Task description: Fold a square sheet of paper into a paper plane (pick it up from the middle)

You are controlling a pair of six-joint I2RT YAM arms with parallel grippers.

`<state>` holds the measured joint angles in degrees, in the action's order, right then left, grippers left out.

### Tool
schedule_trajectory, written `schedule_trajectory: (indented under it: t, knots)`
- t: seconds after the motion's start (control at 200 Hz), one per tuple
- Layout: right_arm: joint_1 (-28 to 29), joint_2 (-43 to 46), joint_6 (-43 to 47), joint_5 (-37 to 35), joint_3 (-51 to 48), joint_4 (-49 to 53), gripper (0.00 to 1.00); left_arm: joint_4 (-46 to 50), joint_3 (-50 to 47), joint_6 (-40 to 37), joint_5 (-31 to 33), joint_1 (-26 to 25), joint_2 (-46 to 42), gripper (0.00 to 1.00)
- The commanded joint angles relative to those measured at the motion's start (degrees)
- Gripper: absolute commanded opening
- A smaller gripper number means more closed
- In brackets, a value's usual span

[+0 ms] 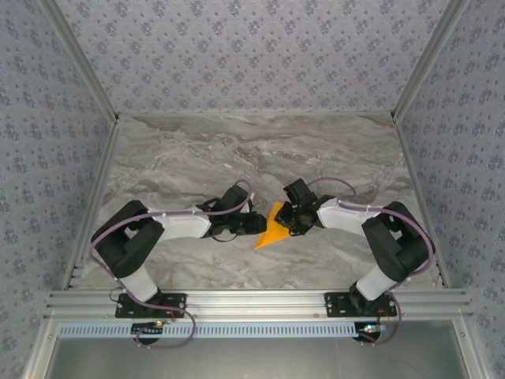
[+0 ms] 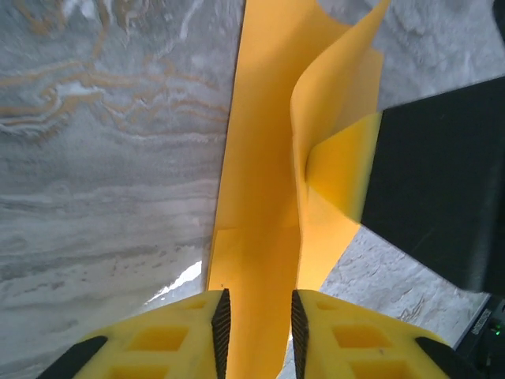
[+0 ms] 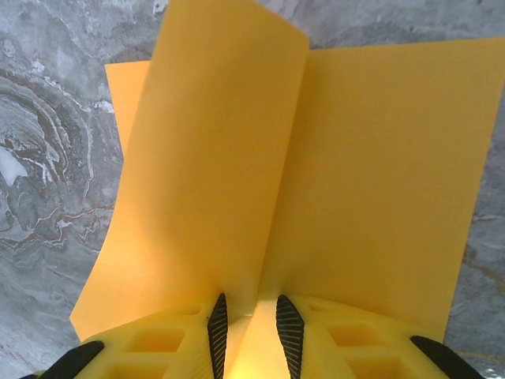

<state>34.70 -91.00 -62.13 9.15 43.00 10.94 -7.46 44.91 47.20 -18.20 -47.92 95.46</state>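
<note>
The orange sheet of paper (image 1: 271,229) lies at the table's middle, folded into a pointed wedge with its tip toward the near left. My left gripper (image 1: 256,224) meets it from the left. In the left wrist view its jaws (image 2: 256,325) stand apart, and a long creased strip of the paper (image 2: 260,158) runs between the pads without being squeezed. My right gripper (image 1: 296,216) meets it from the right. Its jaws (image 3: 251,332) are also apart and straddle a crease of the paper (image 3: 316,174), with one flap raised on the left and the other lying flatter on the right.
The grey marble table (image 1: 237,150) is bare beyond the paper. Patterned walls close it in on three sides, and an aluminium rail (image 1: 252,300) runs along the near edge by the arm bases. The right arm's dark body (image 2: 442,174) sits close beside the left gripper.
</note>
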Motion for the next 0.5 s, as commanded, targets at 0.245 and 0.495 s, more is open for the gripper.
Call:
schedule_trajectory:
  t: [0.245,0.495]
  knots:
    - [-0.5,-1.9,-0.5,-5.9,-3.3,8.2,0.31,-7.8,-0.4,0.9,-6.4,1.3,1.7,0.39]
    - [-0.7,-1.0,-0.1,-5.5,-2.9,8.4,0.32,-11.5,-1.3,-1.2,-9.0,1.3,3.2,0.41]
